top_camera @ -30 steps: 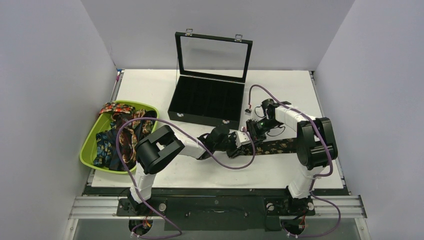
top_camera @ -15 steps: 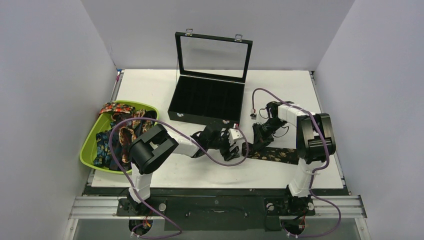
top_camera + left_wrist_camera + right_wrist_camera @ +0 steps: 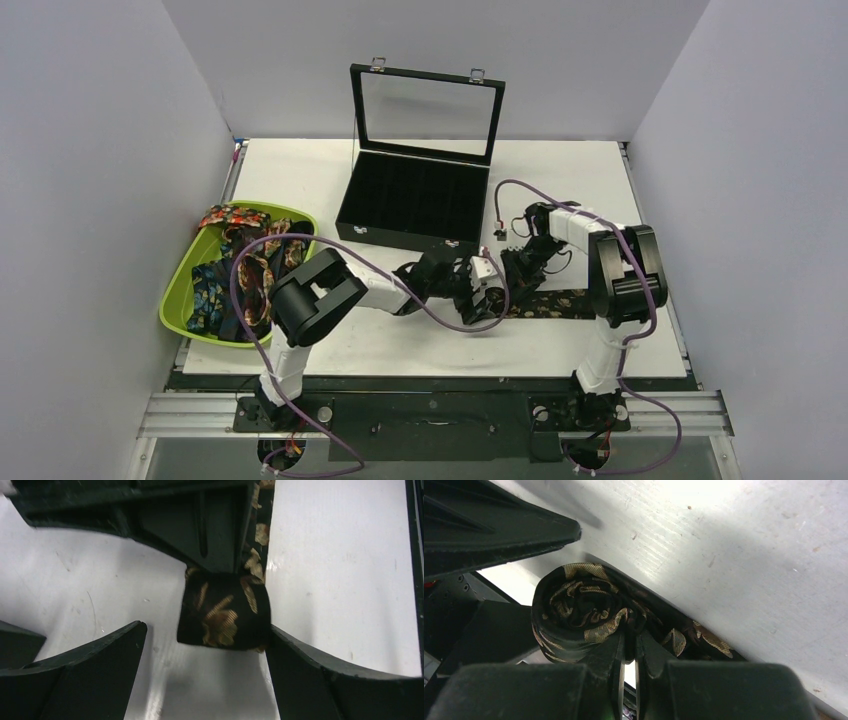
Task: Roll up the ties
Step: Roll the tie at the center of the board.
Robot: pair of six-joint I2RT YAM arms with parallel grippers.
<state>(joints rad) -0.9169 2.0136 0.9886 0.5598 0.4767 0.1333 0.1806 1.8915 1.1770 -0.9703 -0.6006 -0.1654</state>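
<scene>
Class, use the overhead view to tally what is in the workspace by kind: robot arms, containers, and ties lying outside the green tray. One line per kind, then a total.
Robot arms: 2 (left arm, right arm)
Containers: 2 (green tray, black case)
Ties outside the tray: 1 (dark floral tie)
Total: 5
The ties piled in the tray overlap too much to count.

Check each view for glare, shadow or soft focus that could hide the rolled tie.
Top external: evenly lit and sharp, but the tie is small and dark among the arms. Left wrist: the table is blown out white beside the roll, and the print is slightly soft. Right wrist: glare on the table at top, the right gripper is a near-black blur, and the roll's folds are readable.
</scene>
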